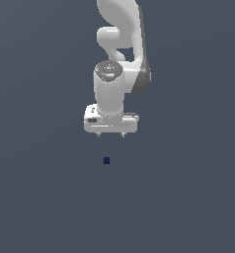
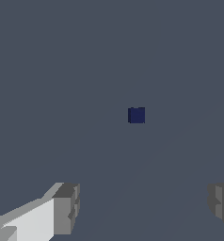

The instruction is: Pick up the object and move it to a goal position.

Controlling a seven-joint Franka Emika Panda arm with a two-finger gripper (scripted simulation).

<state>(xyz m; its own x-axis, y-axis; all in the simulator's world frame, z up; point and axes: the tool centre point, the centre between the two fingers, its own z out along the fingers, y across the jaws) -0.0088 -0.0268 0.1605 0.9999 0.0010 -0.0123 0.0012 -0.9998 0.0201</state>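
The object is a tiny dark navy-blue cube lying on the plain grey surface. In the exterior view it sits below my white gripper, clearly apart from it. The gripper hangs above the surface with its two short fingertips spread wide and nothing between them. In the wrist view the cube shows ahead of the gripper, whose two grey fingertips stand far apart at the frame's edges.
The white arm rises behind the gripper in the exterior view. The surface is uniform dark grey all round, with no other objects or edges showing.
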